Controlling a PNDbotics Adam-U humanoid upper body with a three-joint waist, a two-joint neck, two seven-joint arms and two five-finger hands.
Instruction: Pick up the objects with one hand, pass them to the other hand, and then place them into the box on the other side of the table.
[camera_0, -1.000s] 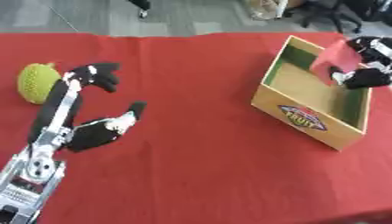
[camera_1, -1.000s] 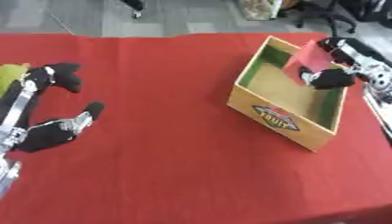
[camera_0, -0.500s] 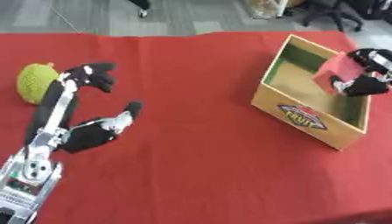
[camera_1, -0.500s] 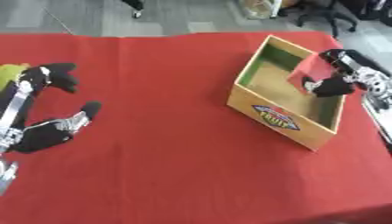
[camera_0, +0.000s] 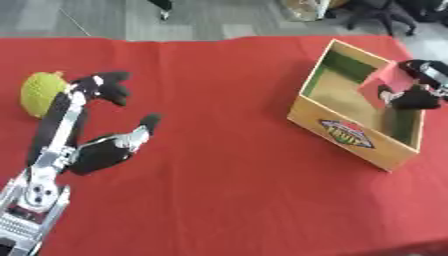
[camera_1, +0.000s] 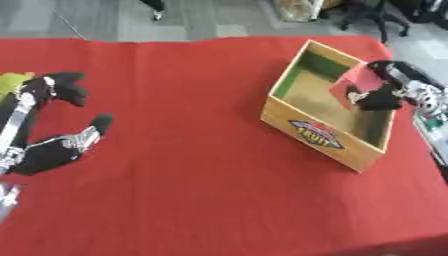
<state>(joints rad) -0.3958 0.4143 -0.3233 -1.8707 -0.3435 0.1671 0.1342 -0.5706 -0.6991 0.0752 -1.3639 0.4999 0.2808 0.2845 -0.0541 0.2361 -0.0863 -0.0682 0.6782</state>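
Object: thick pink-red block, tilted, held in the right hand over the box's right side.
Right hand: black hand (camera_1: 382, 95) over the box's right rim, fingers curled pinching the pink piece.
Box: open wooden box (camera_1: 321, 135) with green inner wall and a printed front label, on the red tablecloth (camera_0: 227, 185).
Left hand: black hand (camera_0: 103, 150) held open at the left, fingers spread, holding nothing.
Beside it: yellow-green bumpy round fruit (camera_0: 40, 91), by the back of the hand.
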